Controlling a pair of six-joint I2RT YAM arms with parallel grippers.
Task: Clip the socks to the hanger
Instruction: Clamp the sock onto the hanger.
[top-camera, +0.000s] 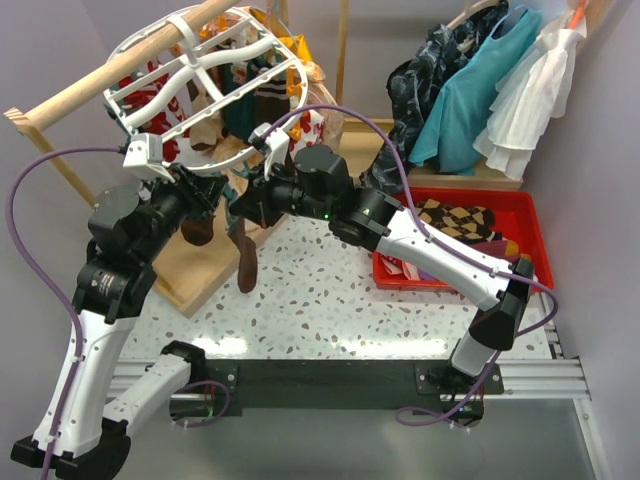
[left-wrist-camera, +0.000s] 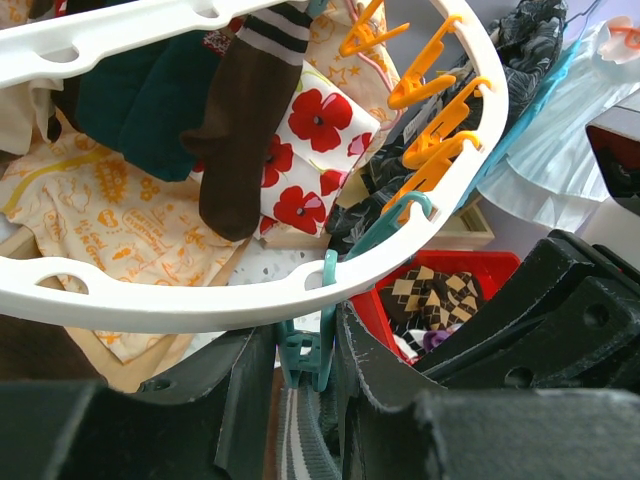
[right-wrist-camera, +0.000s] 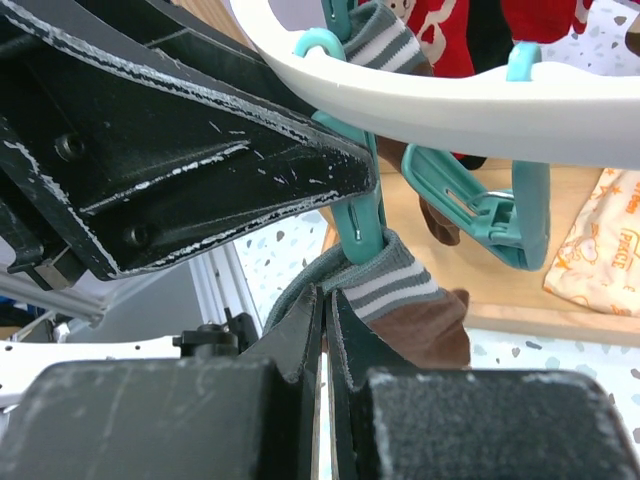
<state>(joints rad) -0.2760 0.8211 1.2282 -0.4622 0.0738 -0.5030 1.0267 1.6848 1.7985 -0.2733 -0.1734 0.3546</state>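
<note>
The white oval hanger (top-camera: 190, 45) hangs at the back left. My left gripper (top-camera: 212, 195) is shut on a teal clip (left-wrist-camera: 305, 350) under the hanger rim (left-wrist-camera: 150, 300), one finger on each side of it. My right gripper (top-camera: 240, 205) is shut on the grey-striped cuff of a brown sock (right-wrist-camera: 420, 320), held up against that clip (right-wrist-camera: 360, 225). The clip's tip sits on the cuff. The sock's foot hangs down below (top-camera: 246, 265). Another brown sock (left-wrist-camera: 235, 150) hangs clipped farther in. More socks, one brown-black argyle (top-camera: 455, 218), lie in the red bin (top-camera: 520, 215).
A wooden rail (top-camera: 110, 80) carries the hanger. Floral and printed cloths (left-wrist-camera: 320, 130) hang behind. Teal and white dresses (top-camera: 480, 90) hang at the back right. A wooden board (top-camera: 200, 275) lies under the hanger. Free orange clips (left-wrist-camera: 435, 130) line the far rim.
</note>
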